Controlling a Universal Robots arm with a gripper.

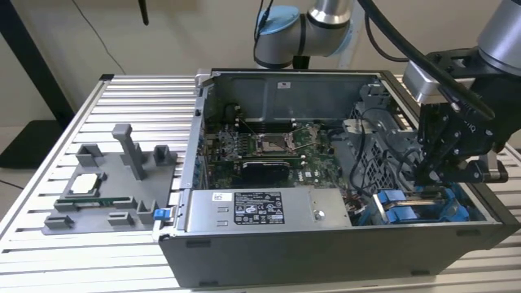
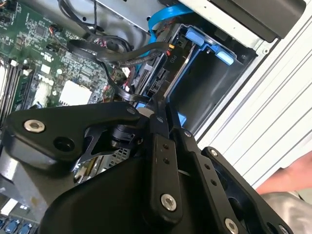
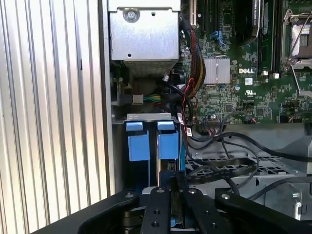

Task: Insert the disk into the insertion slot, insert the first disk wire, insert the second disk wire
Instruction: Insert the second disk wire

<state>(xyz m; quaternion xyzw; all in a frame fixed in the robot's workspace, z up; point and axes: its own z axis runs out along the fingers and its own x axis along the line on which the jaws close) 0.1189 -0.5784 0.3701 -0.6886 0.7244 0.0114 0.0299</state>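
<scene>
The black end effector (image 2: 163, 109) is reaching down into the insertion slot (image 1: 423, 210) at the open computer case's (image 1: 326, 256) near corner, on the exterior view's right. Its fingers (image 3: 163, 195) are pinched tight together, and I cannot tell if they are gripping something. The disk (image 3: 165, 168) is sitting on edge in the slot, between blue tabs (image 3: 138, 144). Black wires (image 2: 112, 51) are lying just beside it. Farther back, the green motherboard (image 1: 269, 146) is lying flat. The case is sitting on a ribbed metal bench (image 1: 122, 256).
</scene>
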